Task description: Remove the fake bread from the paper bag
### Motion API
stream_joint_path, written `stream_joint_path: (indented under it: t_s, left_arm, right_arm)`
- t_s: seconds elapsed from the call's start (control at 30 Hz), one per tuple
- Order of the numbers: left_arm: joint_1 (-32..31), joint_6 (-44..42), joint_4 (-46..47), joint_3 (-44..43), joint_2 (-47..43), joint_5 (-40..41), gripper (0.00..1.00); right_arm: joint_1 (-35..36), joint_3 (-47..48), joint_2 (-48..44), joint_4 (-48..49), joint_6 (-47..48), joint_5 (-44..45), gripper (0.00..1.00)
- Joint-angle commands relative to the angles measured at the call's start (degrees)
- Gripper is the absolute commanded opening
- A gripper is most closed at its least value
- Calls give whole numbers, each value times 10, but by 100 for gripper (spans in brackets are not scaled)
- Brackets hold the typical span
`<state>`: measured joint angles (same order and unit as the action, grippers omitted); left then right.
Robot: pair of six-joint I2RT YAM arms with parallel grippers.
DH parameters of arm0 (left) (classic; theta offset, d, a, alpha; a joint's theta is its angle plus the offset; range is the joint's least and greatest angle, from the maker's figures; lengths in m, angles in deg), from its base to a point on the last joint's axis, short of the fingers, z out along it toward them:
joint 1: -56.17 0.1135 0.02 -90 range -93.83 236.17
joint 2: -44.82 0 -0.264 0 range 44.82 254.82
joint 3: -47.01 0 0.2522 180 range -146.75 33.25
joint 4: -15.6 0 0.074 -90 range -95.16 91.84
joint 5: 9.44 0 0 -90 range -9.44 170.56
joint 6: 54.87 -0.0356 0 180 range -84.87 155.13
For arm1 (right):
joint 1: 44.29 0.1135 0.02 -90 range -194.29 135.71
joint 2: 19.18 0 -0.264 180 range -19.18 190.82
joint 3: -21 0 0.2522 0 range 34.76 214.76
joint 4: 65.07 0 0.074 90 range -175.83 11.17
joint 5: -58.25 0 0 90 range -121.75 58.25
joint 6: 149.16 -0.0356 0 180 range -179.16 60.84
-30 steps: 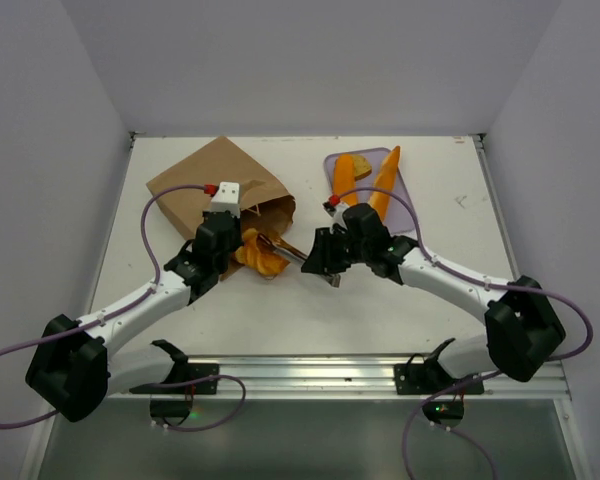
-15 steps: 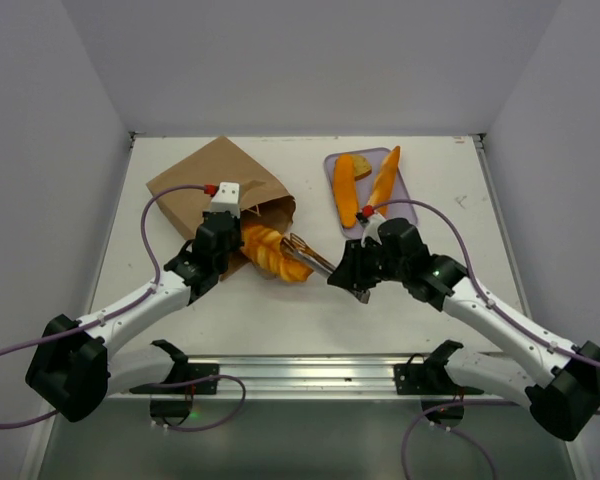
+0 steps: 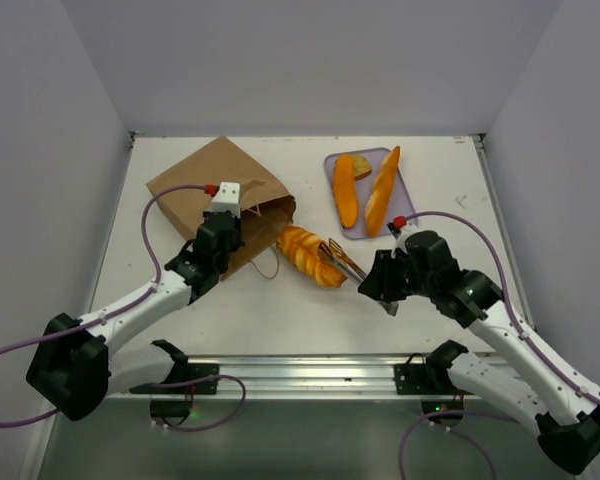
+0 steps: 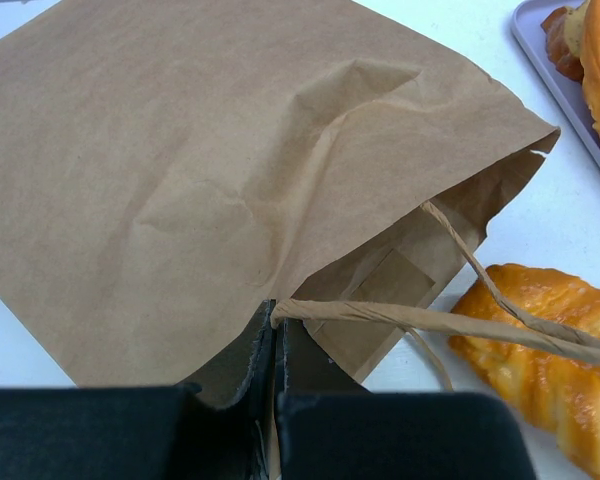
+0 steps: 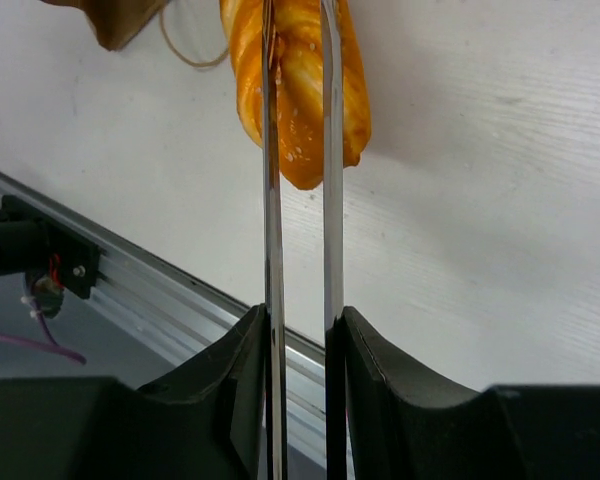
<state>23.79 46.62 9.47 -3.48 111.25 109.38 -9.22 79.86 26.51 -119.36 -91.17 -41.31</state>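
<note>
Table — tray holds bread; right hand clamps tongs, left hand pinches bag.

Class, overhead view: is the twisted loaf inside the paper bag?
No, the twisted loaf is outside the paper bag, between the tongs.

The right gripper, clamped on the metal tongs, has drawn back from the middle of the frame toward the lower right. The twisted loaf pinched in the tongs came with it, out of the paper bag mouth and onto the table just right of it. The baguette on the lavender tray, once half hidden by the arm, now shows whole.
</note>
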Motion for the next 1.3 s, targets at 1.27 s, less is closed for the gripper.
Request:
stream_joint_path:
  t_s: [1.27]
  left_arm:
    - [1,43,4,-6,-8,1,0]
  right_arm:
    - [-187,159,168,169,20,121,15]
